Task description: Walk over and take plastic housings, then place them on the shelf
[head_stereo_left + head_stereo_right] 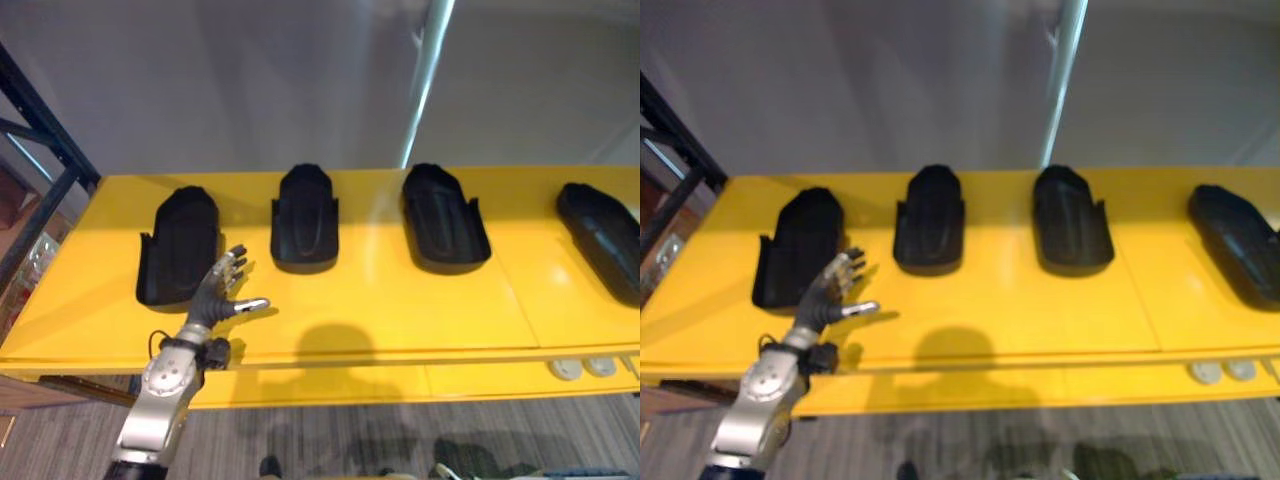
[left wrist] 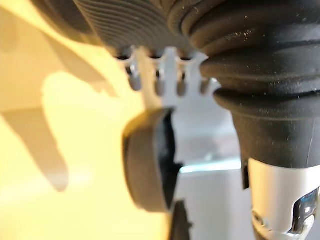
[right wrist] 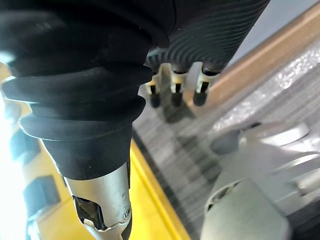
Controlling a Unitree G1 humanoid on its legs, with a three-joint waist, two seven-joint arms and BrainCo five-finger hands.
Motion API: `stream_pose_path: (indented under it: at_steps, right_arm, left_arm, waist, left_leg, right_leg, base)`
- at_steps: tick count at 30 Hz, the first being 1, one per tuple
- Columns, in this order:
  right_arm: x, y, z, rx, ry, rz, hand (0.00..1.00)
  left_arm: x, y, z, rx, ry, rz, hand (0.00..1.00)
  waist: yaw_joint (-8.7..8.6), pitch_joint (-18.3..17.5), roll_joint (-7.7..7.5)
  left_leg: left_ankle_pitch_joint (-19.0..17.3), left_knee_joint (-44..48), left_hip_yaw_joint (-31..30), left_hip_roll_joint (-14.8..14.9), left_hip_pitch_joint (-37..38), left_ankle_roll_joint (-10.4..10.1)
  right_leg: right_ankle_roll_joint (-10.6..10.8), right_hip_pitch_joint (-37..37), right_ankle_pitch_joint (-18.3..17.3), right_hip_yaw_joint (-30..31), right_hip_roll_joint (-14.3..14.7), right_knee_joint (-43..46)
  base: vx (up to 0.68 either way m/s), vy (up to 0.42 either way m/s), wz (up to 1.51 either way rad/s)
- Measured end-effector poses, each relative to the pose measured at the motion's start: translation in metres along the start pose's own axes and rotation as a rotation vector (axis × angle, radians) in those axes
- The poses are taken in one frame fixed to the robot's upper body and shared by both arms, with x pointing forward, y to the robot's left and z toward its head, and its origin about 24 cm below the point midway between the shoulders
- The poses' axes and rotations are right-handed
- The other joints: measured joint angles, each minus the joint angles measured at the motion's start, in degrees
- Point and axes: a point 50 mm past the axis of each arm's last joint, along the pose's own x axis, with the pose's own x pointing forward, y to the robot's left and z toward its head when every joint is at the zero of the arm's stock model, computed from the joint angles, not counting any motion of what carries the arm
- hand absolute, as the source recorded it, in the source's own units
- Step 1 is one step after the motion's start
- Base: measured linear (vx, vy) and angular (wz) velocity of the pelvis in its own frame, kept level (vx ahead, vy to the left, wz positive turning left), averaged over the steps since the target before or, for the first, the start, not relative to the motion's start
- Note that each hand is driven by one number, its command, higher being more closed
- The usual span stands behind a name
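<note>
Four black, scoop-shaped plastic housings [image 1: 304,222] line the yellow shelf [image 1: 400,310]. The left hand [image 1: 220,290] hovers beside the leftmost, fingers spread and empty. The right hand [image 3: 176,92] hangs with fingers relaxed.

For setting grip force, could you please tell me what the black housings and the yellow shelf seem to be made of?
Black housings: probably moulded plastic, matt to satin; smooth curved walls with dull highlights. Yellow shelf: likely painted metal or coated board, semi-gloss; it shows soft reflections and a seam between panels.
</note>
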Motion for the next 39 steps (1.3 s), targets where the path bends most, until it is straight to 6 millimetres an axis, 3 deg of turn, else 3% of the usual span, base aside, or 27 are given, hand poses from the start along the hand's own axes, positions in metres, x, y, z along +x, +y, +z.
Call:
stream_pose_path:
  at_steps: [20, 39]
  right_arm:
    - [0.0, 0.006, 0.0, -0.036, 0.002, 0.024, 0.0]
    - [0.0, 0.007, -0.002, -0.038, 0.021, 0.025, 0.0]
  left_arm:
    - [-0.002, 0.007, -0.02, 0.09, 0.128, 0.264, 0.0]
    - [-0.003, 0.013, -0.023, 0.159, 0.143, 0.332, 0.0]
  waist:
    - [-0.74, 0.5, -0.37]
    - [-0.73, 0.5, -0.45]
  left_leg:
    - [0.0, 0.0, 0.7, 0.0, 0.5, 0.0]
    - [0.0, 0.0, 0.6, 0.0, 0.6, 0.0]
  right_leg:
    - [0.0, 0.0, 0.0, 0.7, 0.0, -0.1]
    - [0.1, 0.2, 0.0, 0.7, 0.0, -0.1]
  base:
    - [0.0, -0.001, -0.02]
    - [0.0, 0.0, 0.0]
